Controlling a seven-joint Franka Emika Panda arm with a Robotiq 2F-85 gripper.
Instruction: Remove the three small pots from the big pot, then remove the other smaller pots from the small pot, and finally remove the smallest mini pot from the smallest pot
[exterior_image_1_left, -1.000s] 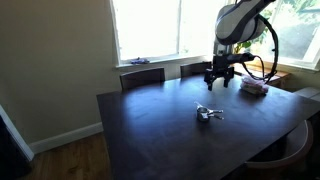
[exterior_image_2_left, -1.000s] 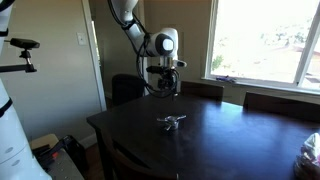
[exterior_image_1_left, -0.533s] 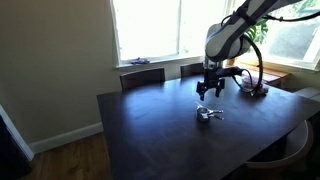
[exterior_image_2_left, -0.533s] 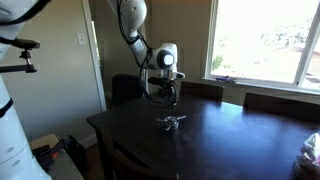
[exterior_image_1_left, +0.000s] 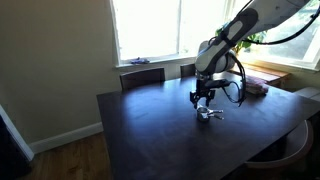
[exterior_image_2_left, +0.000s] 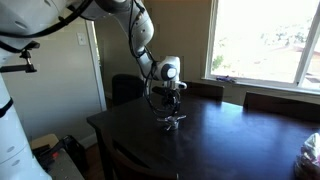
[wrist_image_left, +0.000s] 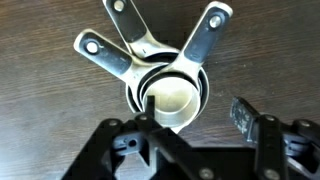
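Where an exterior view looks across the dark table (exterior_image_1_left: 150, 135), we see the arm (exterior_image_1_left: 240, 30) reach in from 2 o'clock and the gripper (exterior_image_1_left: 202, 99) hang just above the wood; the big pot (exterior_image_1_left: 208, 115) is a shiny speck here, too tiny to separate from what it holds, and sits just beside the fingertips at their 5 o'clock; a pinkish stack (exterior_image_1_left: 255, 88) lies well apart at its 2 o'clock, two chairs (exterior_image_1_left: 142, 75) stand behind the table, and a window (exterior_image_1_left: 150, 25) fills the wall at 12 o'clock; how the jaws stand we cannot tell from here. In an exterior view, the arm (exterior_image_2_left: 135, 30) bends down from 10 o'clock; the gripper (exterior_image_2_left: 171, 110) points straight down over the big pot (exterior_image_2_left: 173, 122), which rests near the middle of the table (exterior_image_2_left: 230, 140); whether they touch we cannot tell. In the wrist view, the big pot (wrist_image_left: 132, 95) fills the middle of the picture, with the small pots (wrist_image_left: 172, 98) nested inside it, rim within rim; three flat handles (wrist_image_left: 100, 48) fan out toward 10, 11 and 1 o'clock, each with a shiny round spot at its end; the gripper (wrist_image_left: 192, 115) enters from 6 o'clock with its fingers apart, clamped on nothing; one fingertip (wrist_image_left: 146, 122) overlaps the nested rims at their 7 o'clock, and its partner stands clear of the big pot at 4 o'clock, with bare wood between.
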